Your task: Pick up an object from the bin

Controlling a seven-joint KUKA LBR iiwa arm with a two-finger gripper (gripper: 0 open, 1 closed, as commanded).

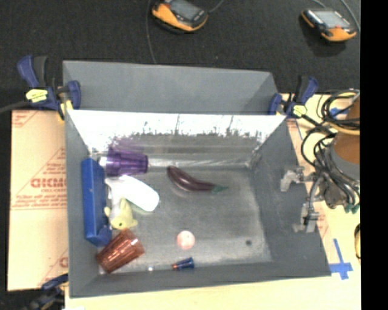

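- Now at 3 o'clock of bin [267, 242]: gripper [298, 203], spread wide, empty.
- Best aimed at lone eggplant [191, 180], near centre.
- Close across narrow middle, not stem.

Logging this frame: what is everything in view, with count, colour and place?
bin: 1, grey, centre
aubergine: 1, purple, mid-back floor
purple cup: 1, purple, back left, on its side
bar: 1, blue, along left wall
oval piece: 1, white, beside bar
small toy: 1, yellow, under oval piece
ribbed cup: 1, red, front-left corner
ball: 1, pink, front middle
stick: 1, blue, front edge
devices: 2, orange, beyond bin
pincer: 1, metal, open, over right wall
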